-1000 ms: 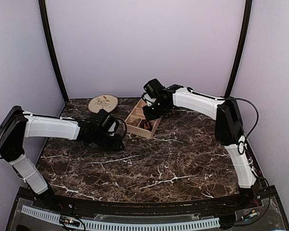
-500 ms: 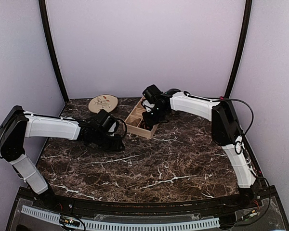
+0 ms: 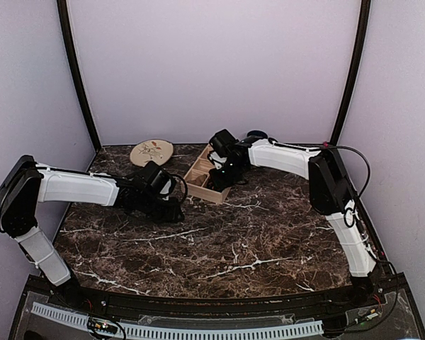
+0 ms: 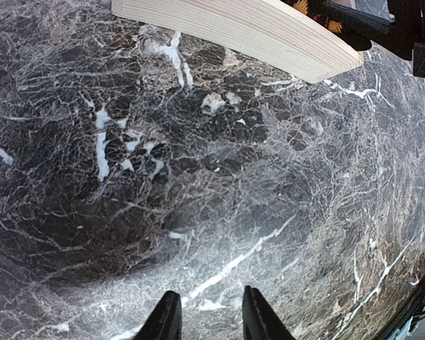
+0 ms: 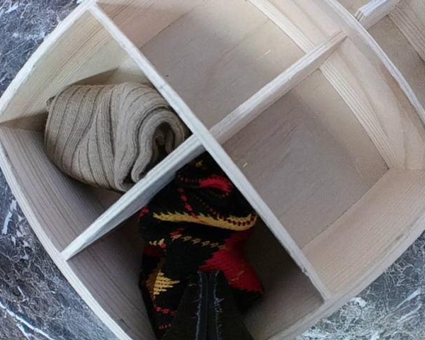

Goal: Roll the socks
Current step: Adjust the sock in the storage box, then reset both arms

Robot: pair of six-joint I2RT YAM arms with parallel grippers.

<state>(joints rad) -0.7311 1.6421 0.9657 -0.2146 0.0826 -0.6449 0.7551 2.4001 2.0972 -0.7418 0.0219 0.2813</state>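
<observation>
A wooden divided box [image 3: 204, 181] stands at the back middle of the table. In the right wrist view a rolled beige sock [image 5: 110, 134] lies in one compartment and a rolled black sock with red and yellow pattern [image 5: 198, 227] lies in the compartment beside it. My right gripper [image 5: 207, 304] is over the box [image 5: 198, 145], its fingers shut together with the tips on the black sock. It also shows in the top view [image 3: 224, 164]. My left gripper [image 4: 209, 319] is open and empty, low over bare marble left of the box [image 4: 241, 28].
A round patterned plate [image 3: 151, 151] lies at the back left. Two other compartments of the box show bare wood. The dark marble table [image 3: 234, 248] runs to purple walls behind and at both sides.
My right gripper has shifted a little to the left and down over the box. The left arm has not moved.
</observation>
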